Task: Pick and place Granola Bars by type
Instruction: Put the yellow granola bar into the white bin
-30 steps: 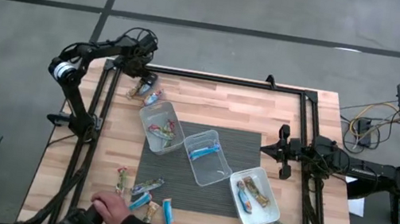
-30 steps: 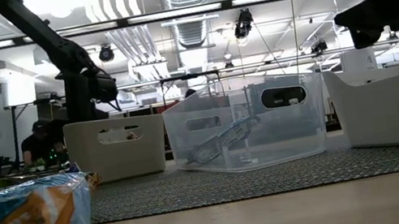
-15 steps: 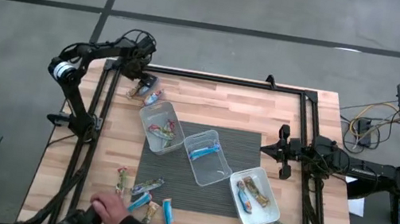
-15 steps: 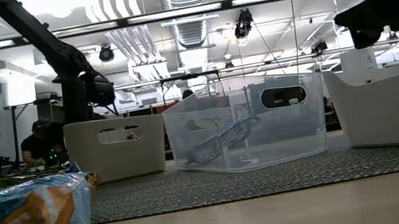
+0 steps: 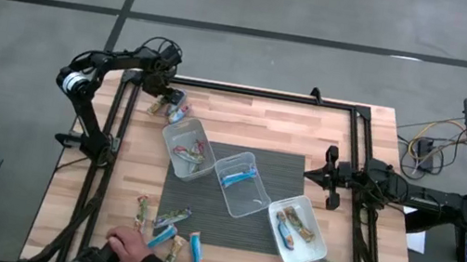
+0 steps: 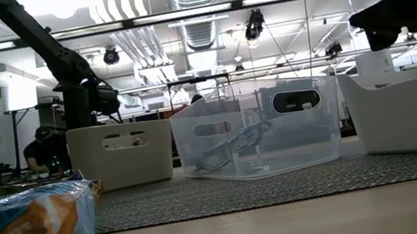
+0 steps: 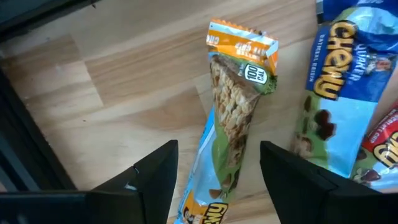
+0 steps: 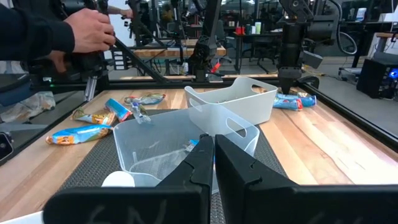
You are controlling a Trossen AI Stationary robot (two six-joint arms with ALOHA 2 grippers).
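Now my left gripper [image 7: 214, 177] hangs over the surface [image 5: 309, 129] at about eleven o'clock, jaws spread either side of the orange-and-green granola bar [image 7: 236, 118]. The risk: the blue chewy bar [image 7: 339, 106] lies just beside it, so a skewed descent could nip both wrappers, and the slick foil may squirt out. My right gripper [image 8: 213, 165] waits at three o'clock, jaws pressed together. A person's hand [image 5: 129, 246] grips a dark controller beside the loose bars [image 5: 167, 226] at seven o'clock.
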